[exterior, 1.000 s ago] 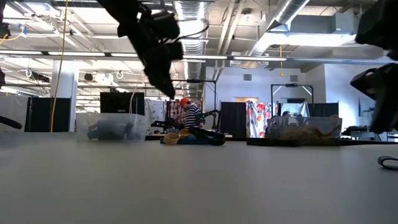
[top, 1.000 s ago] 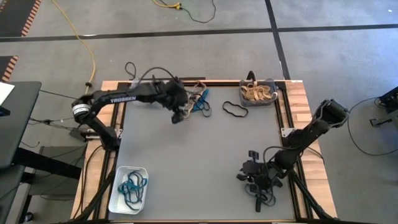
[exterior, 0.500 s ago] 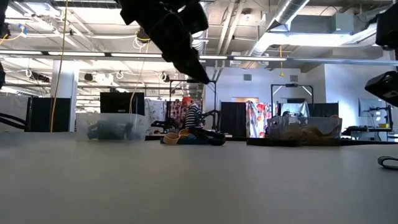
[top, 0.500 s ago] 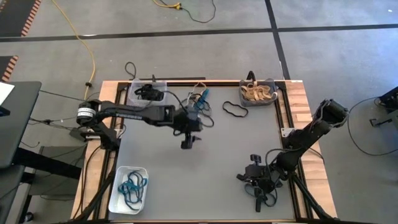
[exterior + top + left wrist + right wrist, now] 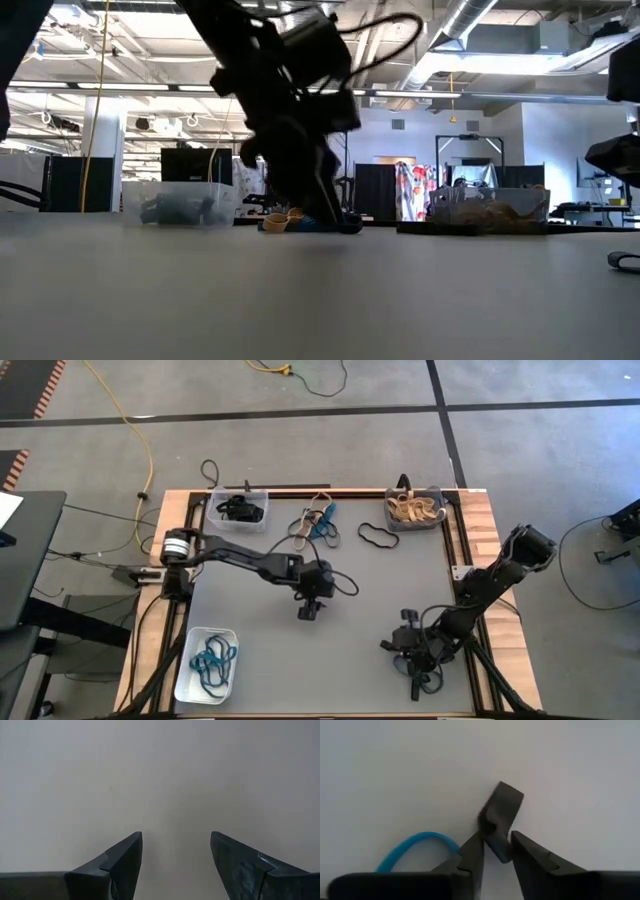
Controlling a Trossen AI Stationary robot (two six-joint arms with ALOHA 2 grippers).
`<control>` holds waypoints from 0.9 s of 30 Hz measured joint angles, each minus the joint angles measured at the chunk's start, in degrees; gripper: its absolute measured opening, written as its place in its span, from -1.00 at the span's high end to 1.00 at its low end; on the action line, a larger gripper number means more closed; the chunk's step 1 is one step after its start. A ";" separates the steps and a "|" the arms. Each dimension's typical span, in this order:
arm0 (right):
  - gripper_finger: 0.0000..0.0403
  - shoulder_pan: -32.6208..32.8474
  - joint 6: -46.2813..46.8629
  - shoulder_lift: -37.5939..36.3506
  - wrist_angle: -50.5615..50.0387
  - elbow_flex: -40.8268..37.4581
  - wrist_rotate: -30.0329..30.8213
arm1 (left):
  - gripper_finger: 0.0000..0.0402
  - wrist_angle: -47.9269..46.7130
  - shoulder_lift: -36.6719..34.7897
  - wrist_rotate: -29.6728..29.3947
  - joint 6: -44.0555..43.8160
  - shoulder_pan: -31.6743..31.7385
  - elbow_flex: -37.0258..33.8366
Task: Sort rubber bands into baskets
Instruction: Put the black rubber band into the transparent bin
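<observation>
Black band [image 5: 500, 822] sits between your right gripper's closing fingers, near right; a blue band [image 5: 415, 845] lies touching it. It may snag and ride along. Left gripper [image 5: 176, 851] is spread, empty, mid-table.

a flat dark grey rubber band [image 5: 499, 822] is between the two closing dark fingers of the right gripper [image 5: 496, 851]; a thin teal-blue rubber loop [image 5: 415, 847] is seen beside them on the pale grey table surface [image 5: 395, 770].

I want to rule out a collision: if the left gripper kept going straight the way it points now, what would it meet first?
Only the bare grey table. The left gripper is open, with nothing between or ahead of its fingers.
</observation>
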 joint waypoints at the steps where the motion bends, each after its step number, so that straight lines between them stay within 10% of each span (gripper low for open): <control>1: 0.42 0.00 -0.69 -0.06 0.46 0.00 0.00 | -0.13 0.80 0.67 0.07 -0.11 -0.10 0.02; 10: 0.88 -0.88 -6.57 -0.16 1.40 1.65 0.08 | -0.13 6.85 1.91 0.42 -1.10 -1.94 0.02; 27: 0.89 -10.80 -21.65 -0.20 4.68 6.64 6.78 | -0.13 25.63 1.71 2.12 -0.69 -8.62 0.07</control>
